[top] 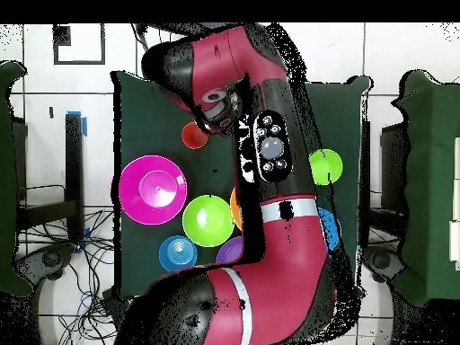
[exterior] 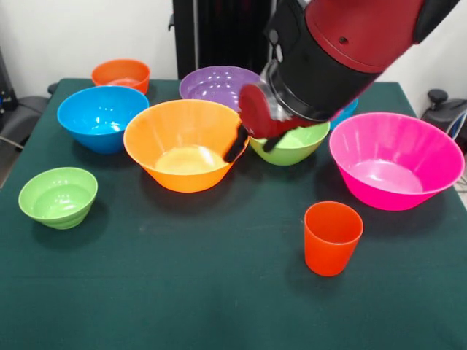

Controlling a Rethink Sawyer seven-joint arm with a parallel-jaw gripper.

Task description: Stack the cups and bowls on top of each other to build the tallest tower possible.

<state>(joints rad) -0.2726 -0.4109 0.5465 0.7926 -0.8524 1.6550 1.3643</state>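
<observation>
My gripper (exterior: 252, 143) hangs between the large orange bowl (exterior: 184, 146) and the medium green bowl (exterior: 293, 144), open and empty above the table. One black finger (exterior: 236, 144) reaches down over the orange bowl's rim. The orange-red cup (exterior: 332, 237) (top: 194, 136) stands upright alone at the near right. The large pink bowl (exterior: 394, 159) (top: 153, 189) sits to the right. Every bowl stands by itself, and no tower is in view. In the overhead view the gripper is in sight.
A purple bowl (exterior: 217, 84) stands at the far centre, a medium blue bowl (exterior: 102, 117) and a small orange bowl (exterior: 121, 73) at the far left. A small green bowl (exterior: 58, 195) (top: 325, 166) sits near left. A small blue bowl (top: 178, 253) lies behind the arm.
</observation>
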